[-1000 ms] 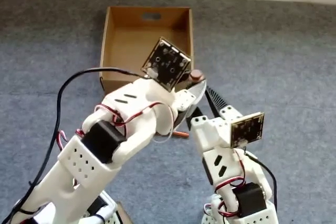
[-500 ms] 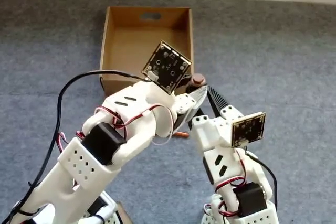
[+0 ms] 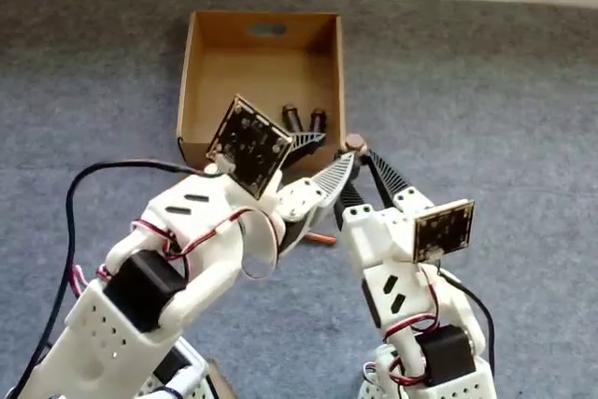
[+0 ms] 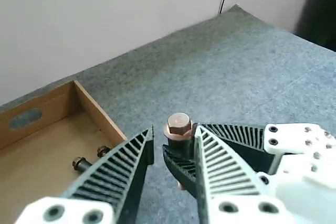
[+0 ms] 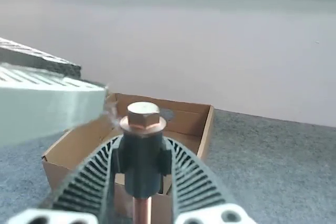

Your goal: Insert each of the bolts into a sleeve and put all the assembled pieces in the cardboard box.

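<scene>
One sleeved bolt (image 3: pixel 354 144) stands clamped near the box's (image 3: pixel 252 81) corner.

Looks like a robotics lab bench; grey felt tabletop (image 3: pixel 486 72); bare white wall (image 4: pixel 105 14).

no readable text, labels, numbers or signs anywhere

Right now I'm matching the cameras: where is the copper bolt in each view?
High view: copper bolt just off the cardboard box's near right corner.
Left wrist view: upright beside the box's corner.
Right wrist view: upright in the right gripper, box behind.
Shared landmark: the cardboard box.
</scene>
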`<state>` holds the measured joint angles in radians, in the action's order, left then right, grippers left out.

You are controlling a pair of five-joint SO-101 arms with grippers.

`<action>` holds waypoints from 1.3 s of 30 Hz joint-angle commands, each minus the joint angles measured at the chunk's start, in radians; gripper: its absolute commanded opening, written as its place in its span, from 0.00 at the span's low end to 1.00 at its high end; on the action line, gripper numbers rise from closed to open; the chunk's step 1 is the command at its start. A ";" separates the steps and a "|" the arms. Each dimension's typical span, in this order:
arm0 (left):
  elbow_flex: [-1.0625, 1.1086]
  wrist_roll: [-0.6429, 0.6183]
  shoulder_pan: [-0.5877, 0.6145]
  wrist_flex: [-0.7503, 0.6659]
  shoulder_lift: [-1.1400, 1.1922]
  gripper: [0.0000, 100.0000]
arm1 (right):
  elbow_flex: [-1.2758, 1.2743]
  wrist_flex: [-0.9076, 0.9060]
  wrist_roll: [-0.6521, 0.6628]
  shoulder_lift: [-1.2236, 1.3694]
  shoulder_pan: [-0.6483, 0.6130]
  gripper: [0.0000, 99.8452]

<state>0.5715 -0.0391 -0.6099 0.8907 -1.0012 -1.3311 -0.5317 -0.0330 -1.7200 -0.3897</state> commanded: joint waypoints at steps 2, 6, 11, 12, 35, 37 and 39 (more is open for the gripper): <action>-0.004 0.011 0.136 -0.008 -0.050 0.13 | -0.015 0.027 0.003 -0.010 -0.005 0.01; -0.001 0.009 0.323 0.012 -0.053 0.08 | -0.022 0.027 0.002 -0.010 -0.005 0.01; 0.136 0.066 0.529 0.051 -0.051 0.01 | -0.016 0.027 0.002 -0.010 -0.005 0.01; 0.185 0.104 0.553 0.051 -0.051 0.01 | -0.015 0.027 0.002 -0.010 -0.005 0.01; 0.654 0.074 0.625 -0.107 -0.051 0.01 | 0.288 -0.008 0.000 0.226 -0.002 0.01; 0.679 0.069 0.625 -0.143 -0.051 0.01 | 0.371 -0.008 0.000 0.358 -0.007 0.01; 0.699 0.069 0.625 -0.172 -0.053 0.01 | 0.450 -0.008 -0.002 0.501 -0.007 0.01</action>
<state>1.2651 0.0407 0.0084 0.7664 -1.0395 -1.0349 -0.5470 -0.0330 -1.3947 -0.3897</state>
